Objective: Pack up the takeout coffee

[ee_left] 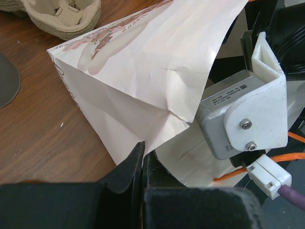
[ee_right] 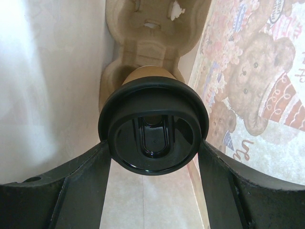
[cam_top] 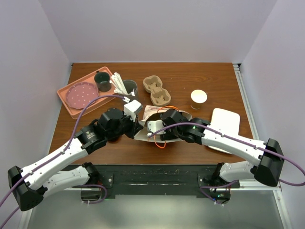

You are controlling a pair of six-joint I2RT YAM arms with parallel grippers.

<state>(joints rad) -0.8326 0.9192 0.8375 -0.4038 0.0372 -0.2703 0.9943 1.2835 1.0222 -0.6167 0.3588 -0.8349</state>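
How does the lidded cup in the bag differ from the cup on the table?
The lidded cup has a black top; the table cup has a pale one. The lidded cup sits in a carrier between the right jaws; the table cup stands alone. Both have tan sides.

Sides of takeout coffee (ee_right: 145, 71) mostly behind lid (ee_right: 153, 126), carrier's (ee_right: 152, 38) far end apparently cropped.

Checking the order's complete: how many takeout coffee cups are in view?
2. A tan cup stands on the table, right of the carrier; the black-lidded cup sits in another carrier inside the paper bag, in the right gripper. The bag may hide more.
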